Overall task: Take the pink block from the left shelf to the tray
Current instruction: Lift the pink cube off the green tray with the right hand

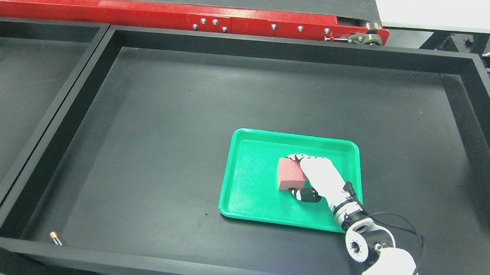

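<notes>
Gripping the pink block (289,174), the right hand (317,180) reached in from five o'clock, fingers wrapped round it, the block resting inside the green tray (248,200), probably for lifting

Right hand (312,179): white shell back, black fingertip pads, black-and-white banding on fingers. Wrist: black and silver segments, small black clip. Round white joint housing with grey centre disc. Forearm: glossy white shell. Thin black cable loops beside wrist, right side.
</notes>
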{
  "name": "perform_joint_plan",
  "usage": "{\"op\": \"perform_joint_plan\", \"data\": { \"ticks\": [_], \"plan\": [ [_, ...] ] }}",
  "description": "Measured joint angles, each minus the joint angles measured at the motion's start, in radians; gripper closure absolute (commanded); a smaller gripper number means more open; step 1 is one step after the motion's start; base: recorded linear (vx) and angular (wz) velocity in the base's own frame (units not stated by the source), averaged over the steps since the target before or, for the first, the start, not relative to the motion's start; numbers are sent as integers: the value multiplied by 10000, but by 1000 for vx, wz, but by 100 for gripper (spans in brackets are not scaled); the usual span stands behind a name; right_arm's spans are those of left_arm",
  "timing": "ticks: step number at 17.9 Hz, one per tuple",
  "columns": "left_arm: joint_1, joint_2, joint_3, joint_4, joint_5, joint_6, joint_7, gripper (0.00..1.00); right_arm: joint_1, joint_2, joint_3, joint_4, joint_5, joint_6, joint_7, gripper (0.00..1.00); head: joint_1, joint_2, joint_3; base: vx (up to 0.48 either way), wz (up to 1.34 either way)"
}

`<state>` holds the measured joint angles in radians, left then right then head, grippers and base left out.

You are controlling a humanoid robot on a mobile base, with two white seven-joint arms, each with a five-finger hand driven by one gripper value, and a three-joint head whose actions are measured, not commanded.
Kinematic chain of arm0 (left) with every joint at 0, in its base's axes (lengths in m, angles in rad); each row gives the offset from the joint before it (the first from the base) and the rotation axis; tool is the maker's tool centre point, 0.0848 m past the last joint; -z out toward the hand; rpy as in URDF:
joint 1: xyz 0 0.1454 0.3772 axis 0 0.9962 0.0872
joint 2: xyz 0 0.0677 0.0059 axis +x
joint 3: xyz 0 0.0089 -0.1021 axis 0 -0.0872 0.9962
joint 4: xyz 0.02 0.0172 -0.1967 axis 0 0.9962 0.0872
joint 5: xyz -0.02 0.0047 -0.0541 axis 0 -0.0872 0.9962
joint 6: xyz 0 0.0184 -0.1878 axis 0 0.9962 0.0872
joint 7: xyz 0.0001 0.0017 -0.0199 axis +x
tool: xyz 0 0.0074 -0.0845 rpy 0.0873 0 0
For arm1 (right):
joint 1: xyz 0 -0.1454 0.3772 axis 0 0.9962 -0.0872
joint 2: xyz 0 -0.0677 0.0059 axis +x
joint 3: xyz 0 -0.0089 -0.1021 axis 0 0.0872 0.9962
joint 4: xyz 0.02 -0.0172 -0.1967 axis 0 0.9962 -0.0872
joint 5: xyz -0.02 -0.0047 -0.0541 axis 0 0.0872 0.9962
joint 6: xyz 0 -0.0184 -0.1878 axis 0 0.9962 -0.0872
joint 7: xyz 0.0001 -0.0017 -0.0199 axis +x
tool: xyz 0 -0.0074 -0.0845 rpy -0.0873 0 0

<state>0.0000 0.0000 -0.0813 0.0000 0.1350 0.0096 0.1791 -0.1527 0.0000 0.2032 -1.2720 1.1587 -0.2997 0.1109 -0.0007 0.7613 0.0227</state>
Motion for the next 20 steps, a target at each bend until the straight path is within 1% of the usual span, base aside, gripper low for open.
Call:
{"op": "perform_joint_plan", "data": {
  "ticks": [5,8,14,20],
  "plan": [
    [0,0,0,0,0,0,0,0,-3,0,-33,19,11,-247,-741,98,0,0,0,0,0],
    [1,0,0,0,0,0,0,0,-4,0,-120,-35,-6,-580,-1078,97,0,0,0,0,0],
    [0,0,0,0,0,0,0,0,380,0,-509,-568,-109,-1602,-2758,97,0,0,0,0,0],
    [-1,0,0,0,0,0,0,0,1166,-124,-923,-1493,-271,-1780,-4562,97,0,0,0,-39,33]
  ]
}}
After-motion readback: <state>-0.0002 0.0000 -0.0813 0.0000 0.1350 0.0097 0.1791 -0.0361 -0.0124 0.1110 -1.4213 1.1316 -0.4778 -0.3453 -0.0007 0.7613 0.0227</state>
